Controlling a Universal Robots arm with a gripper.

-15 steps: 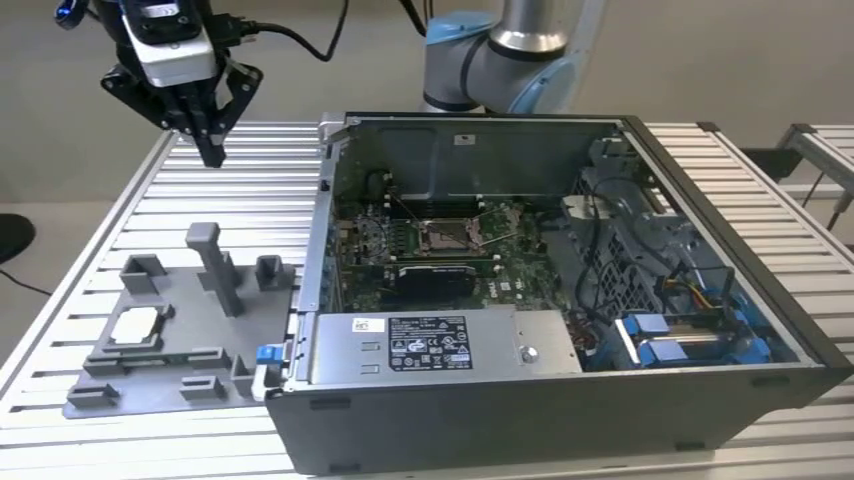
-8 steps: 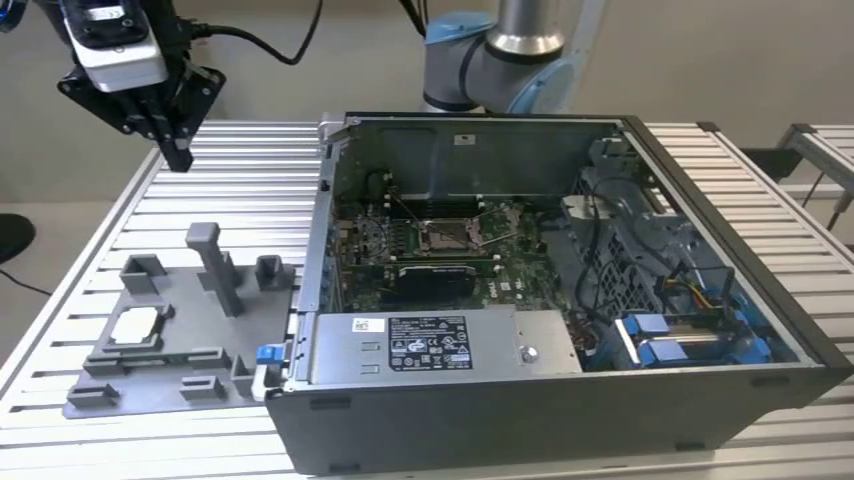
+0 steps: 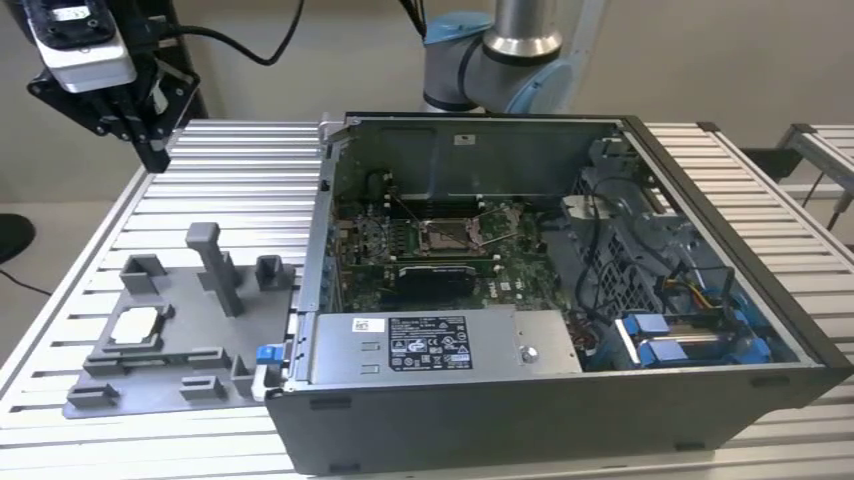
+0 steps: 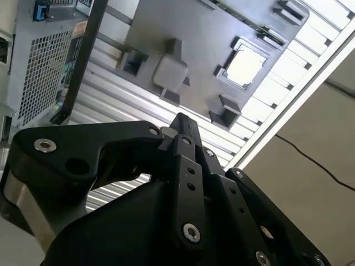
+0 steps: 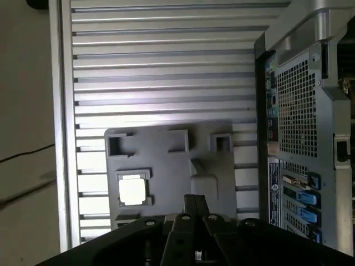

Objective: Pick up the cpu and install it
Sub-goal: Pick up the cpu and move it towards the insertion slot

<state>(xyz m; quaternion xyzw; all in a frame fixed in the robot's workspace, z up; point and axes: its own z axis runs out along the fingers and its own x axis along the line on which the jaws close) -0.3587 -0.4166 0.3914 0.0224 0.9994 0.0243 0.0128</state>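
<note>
Slatted worktop (image 3: 227,180), beige wall (image 3: 347,60) behind; the cpu (image 3: 138,326) lies in a grey fixture (image 3: 200,335) beside the open case (image 3: 561,410). The tool (image 3: 155,160) hangs above, narrow, empty.

Soft, even light filled the exterior view; the ribbed aluminium worktop (image 3: 747,180) shone, the open dark-grey computer case (image 3: 534,420) lay shadowed inside. In the second wrist view the small pale silver square cpu (image 4: 244,65) glared white, the black hand (image 4: 180,119) dark.

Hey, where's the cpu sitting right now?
The cpu lies in a square recess of the grey holder plate on the slatted table, at the exterior view's left of the open computer case, close to the plate's tall post.
</note>
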